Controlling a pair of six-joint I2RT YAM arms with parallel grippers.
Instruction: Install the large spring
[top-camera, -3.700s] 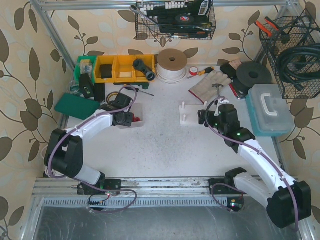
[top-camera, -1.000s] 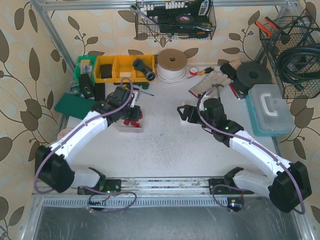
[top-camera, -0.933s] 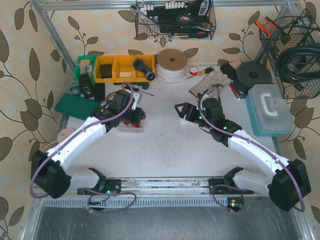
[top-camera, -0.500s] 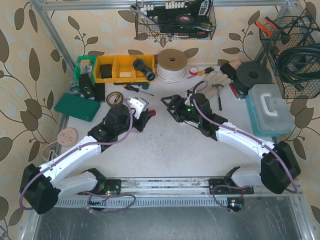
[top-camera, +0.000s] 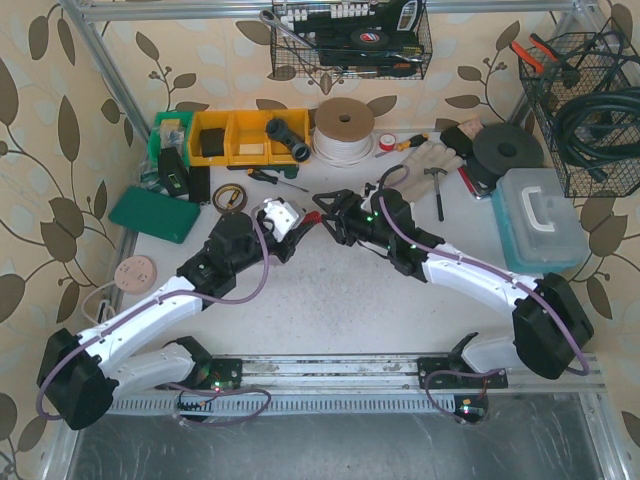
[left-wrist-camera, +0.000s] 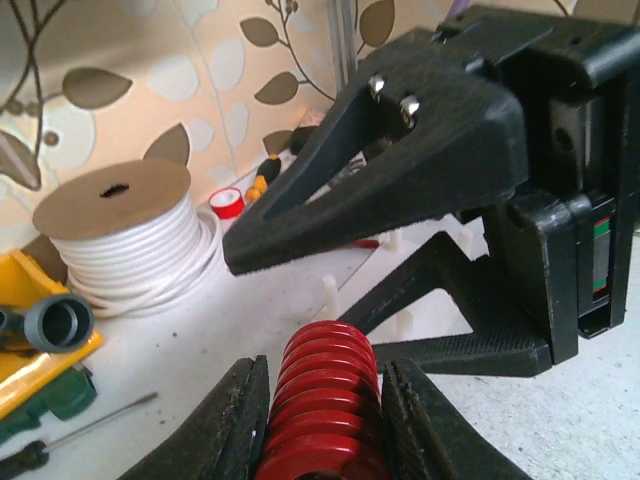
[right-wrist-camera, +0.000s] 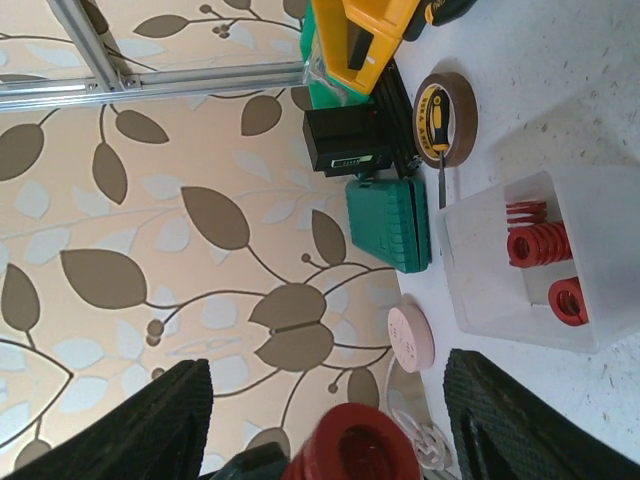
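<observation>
Arms rise from their bases at the near edge and lean inward, meeting over the middle of the tabletop (top-camera: 330, 300). The left arm stretches diagonally with its wrist high. The left hand (top-camera: 296, 229) is clamped on the large spring (left-wrist-camera: 322, 395), whose red coils stick out past the fingertips toward the other arm. The right arm reaches far across from its side, elbow low, and the right hand (top-camera: 325, 214) comes nose to nose with the left. Its fingers (right-wrist-camera: 150, 425) stand apart on either side of the spring's free end, with a gap showing on both sides in the right wrist view, so it grips nothing.

Half a second ago the two hands were a little apart and the right fingers were spread wider. A few seconds back the left hand was down at the clear bin and the right hand was far off to the right.

Bare tabletop lies on the near side of both hands. Beneath the left hand sits the clear bin (right-wrist-camera: 470, 240) with more red springs (right-wrist-camera: 535, 243). White pegs (left-wrist-camera: 328, 292) stand behind the right hand. Farther off are the cord spool (top-camera: 343, 130) and the yellow bins (top-camera: 235, 137), against the back wall.
</observation>
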